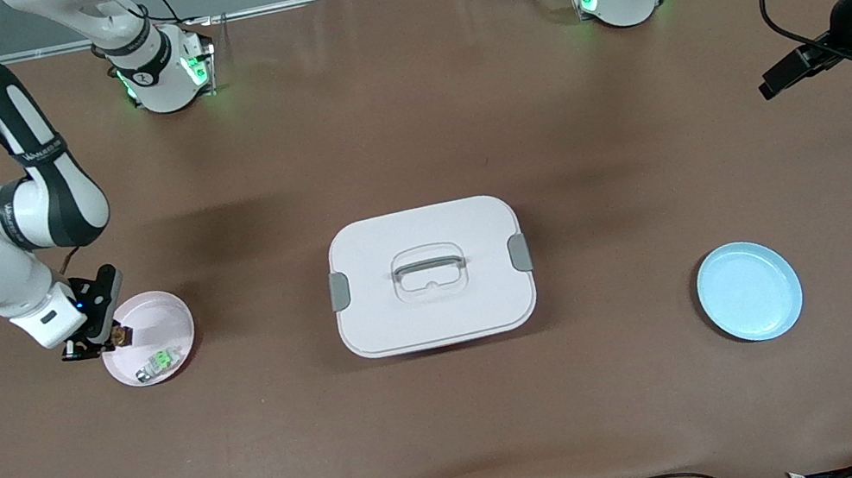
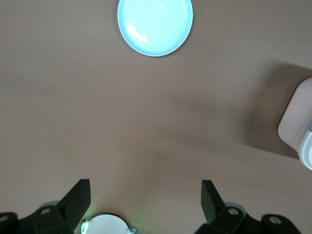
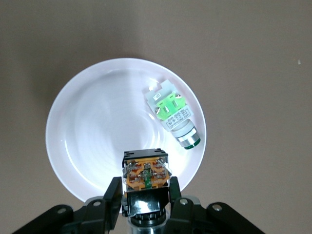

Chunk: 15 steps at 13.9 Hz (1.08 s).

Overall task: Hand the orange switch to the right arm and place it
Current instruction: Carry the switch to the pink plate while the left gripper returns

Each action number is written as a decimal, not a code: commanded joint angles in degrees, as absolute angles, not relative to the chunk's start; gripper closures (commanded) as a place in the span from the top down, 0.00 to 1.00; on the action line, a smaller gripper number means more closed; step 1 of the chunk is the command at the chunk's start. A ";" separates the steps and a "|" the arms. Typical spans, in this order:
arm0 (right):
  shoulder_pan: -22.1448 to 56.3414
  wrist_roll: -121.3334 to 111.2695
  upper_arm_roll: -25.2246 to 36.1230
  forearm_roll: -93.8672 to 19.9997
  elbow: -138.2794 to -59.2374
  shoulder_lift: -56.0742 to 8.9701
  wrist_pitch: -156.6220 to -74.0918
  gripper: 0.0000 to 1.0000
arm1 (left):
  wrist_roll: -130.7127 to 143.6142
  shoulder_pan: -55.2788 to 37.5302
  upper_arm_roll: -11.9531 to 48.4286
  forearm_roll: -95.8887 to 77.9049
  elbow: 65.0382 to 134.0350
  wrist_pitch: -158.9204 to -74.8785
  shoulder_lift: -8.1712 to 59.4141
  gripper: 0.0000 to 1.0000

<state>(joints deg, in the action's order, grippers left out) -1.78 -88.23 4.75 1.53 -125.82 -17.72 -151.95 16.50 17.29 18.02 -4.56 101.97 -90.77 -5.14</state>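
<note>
Front view shows a white lidded box (image 1: pixel 430 275) in the middle of the table (image 1: pixel 459 426), with a grey handle on its lid and a grey clasp at each end. Toward the right arm's end of the table from that box lies a pink plate (image 1: pixel 166 307); toward the left arm's end, and a little nearer the front camera than the box, lies a light blue plate (image 1: pixel 749 291).

The right arm (image 1: pixel 13 233) reaches down over the pink plate, and the right gripper (image 1: pixel 112 336) hangs well above the plate's rim. Its jaws are clamped on the orange switch (image 3: pixel 146 176), which the right wrist view shows as a stubby black block with an orange face, pinched between the two fingers (image 3: pixel 113 197) above the plate's inner floor. The switch does not touch the plate.

A green switch (image 3: pixel 174 115) with a silver collar lies on its side in the same pink plate, apart from the held part.

The left gripper (image 2: pixel 146 202) waits high over the bare table at the left arm's end, well apart from the box. Its jaws stand wide with nothing between them; the left wrist view looks past them to the blue plate and one corner of the box.
</note>
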 commanded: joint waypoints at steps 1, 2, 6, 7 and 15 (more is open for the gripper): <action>-4.21 -89.38 3.08 1.67 -125.95 -19.59 -154.07 0.00 | 14.42 17.67 18.37 -3.69 102.05 -92.29 -6.24 1.00; -4.31 -89.56 2.64 1.41 -126.03 -19.95 -154.68 0.00 | 12.59 17.67 18.37 -3.69 100.65 -92.20 -5.37 1.00; -6.58 -93.84 -0.78 -5.95 -127.53 -20.04 -154.86 0.00 | 3.09 17.93 18.28 -3.69 95.64 -91.93 -3.34 1.00; -7.81 -97.96 -1.57 -9.63 -127.62 -20.21 -154.86 0.00 | 2.47 17.84 18.28 -3.69 94.58 -91.93 -2.99 1.00; -7.74 -109.69 -1.41 -20.92 -127.53 -22.59 -155.92 0.00 | 1.58 15.83 19.34 -0.35 92.99 -91.85 -2.55 1.00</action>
<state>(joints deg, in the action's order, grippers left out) -6.93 -107.49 -0.26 -19.22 -127.28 -22.55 -154.77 2.20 17.04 19.03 -1.72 94.64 -92.33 -3.28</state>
